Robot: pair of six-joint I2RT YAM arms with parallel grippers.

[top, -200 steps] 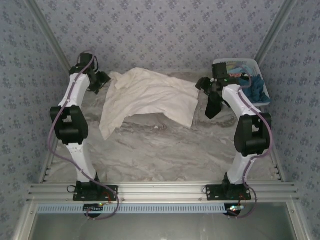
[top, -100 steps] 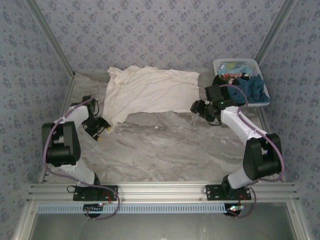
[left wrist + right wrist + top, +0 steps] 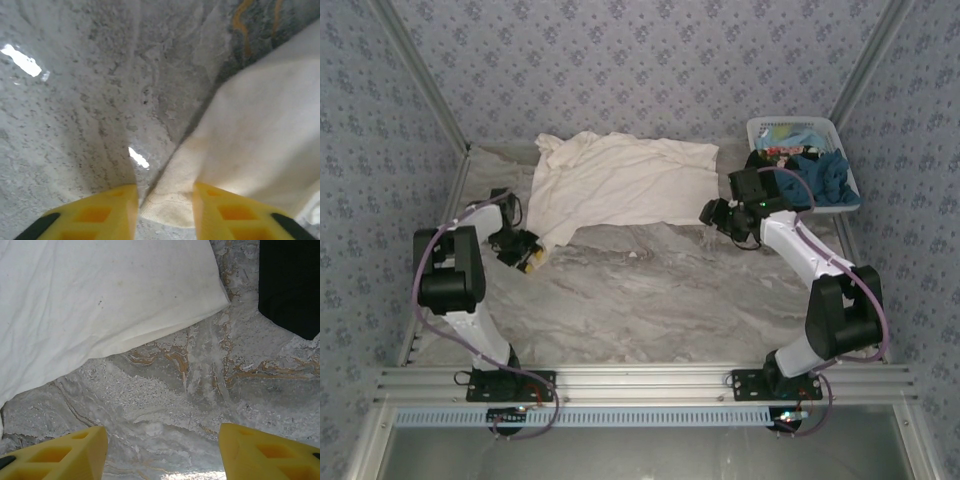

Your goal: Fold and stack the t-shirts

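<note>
Since one second ago both arms are down from the far side, and the off-white t-shirt (image 3: 620, 180), which hung in a drape between them, now lies spread flat on the far half of the bench (image 3: 650, 290). The left fingers (image 3: 527, 256) sit low on the bench at the near-left corner of this shirt. In the left wrist view they stand narrow, and the hemmed corner of the cloth lies between them. It touches one finger, and a thin gap shows beside the other, so I cannot tell if they already pinch it. The right fingers (image 3: 710, 214) hang just beside the near-right corner of the shirt. In the right wrist view they are wide apart, with bare bench between them and the cloth edge a little beyond the tips. A teal-blue t-shirt (image 3: 828, 172) lies crumpled in the white basket (image 3: 790, 124) at the far right.
</note>
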